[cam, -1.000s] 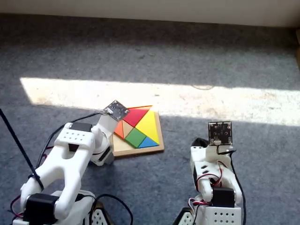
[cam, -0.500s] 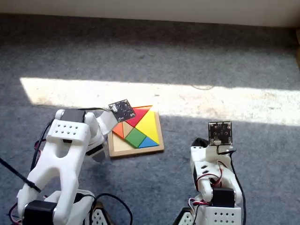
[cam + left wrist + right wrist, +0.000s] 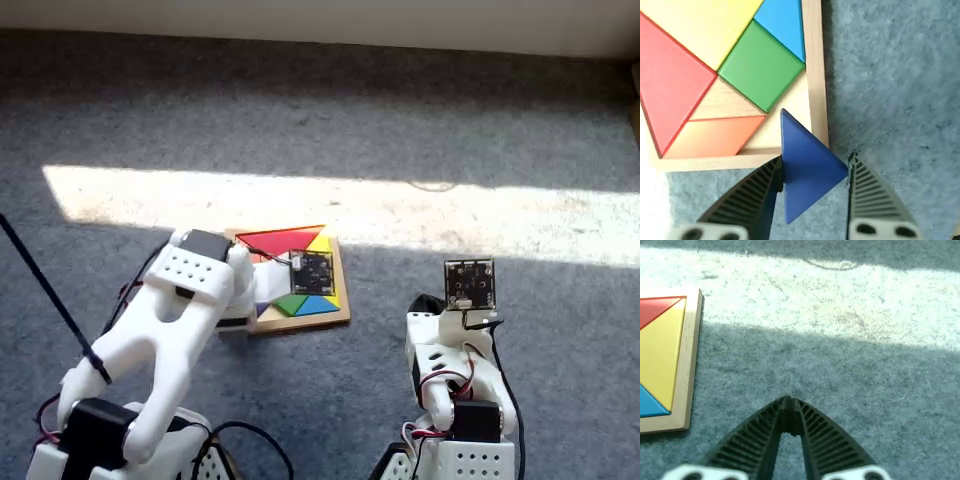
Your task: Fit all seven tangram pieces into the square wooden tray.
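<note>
My left gripper (image 3: 815, 159) is shut on a dark blue triangle (image 3: 807, 167), held over a corner of the square wooden tray (image 3: 813, 75). In the tray lie a red triangle (image 3: 670, 80), a yellow triangle (image 3: 700, 25), a light blue triangle (image 3: 782, 22), a green square (image 3: 761, 65) and an orange parallelogram (image 3: 710, 142). A small plain-wood (image 3: 722, 102) triangle lies between the red, green and orange ones. From above, the left arm (image 3: 190, 300) reaches over the tray (image 3: 300, 322) and hides part of it. My right gripper (image 3: 790, 407) is shut on nothing above the carpet, to the right of the tray (image 3: 690, 365).
Grey carpet lies all round, with a sunlit band (image 3: 450, 215) behind the tray. A black cable (image 3: 35, 290) runs at the left beside the left arm. The right arm (image 3: 455, 370) stands at the front right, with open carpet between it and the tray.
The left arm has swung right, from the tray's left edge to over its front part, carrying the dark blue triangle. The right arm has not moved.
</note>
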